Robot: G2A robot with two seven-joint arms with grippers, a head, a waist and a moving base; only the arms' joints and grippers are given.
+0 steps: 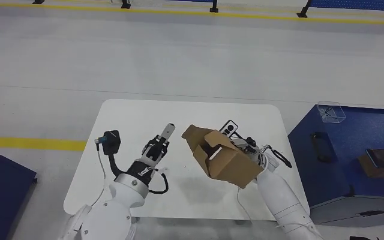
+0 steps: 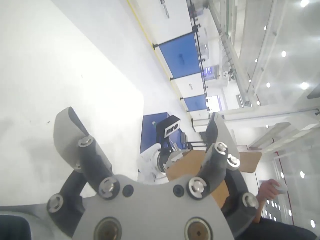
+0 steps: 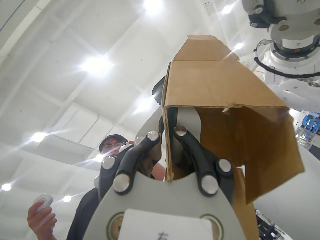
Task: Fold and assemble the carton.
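A brown carton is held up above the right half of the white table, partly unfolded, with one flap sticking out toward the table's middle. My right gripper is shut on one side wall of the carton, one finger inside and one outside. My left gripper hovers over the table just to the left of the carton and points toward the table's far side. Its fingers stand wide apart with nothing between them, and the carton lies a short way to their right.
A blue cabinet stands close to the table's right side, with a clear plastic box on top. Another blue object sits on the floor to the left. The table's far half is bare.
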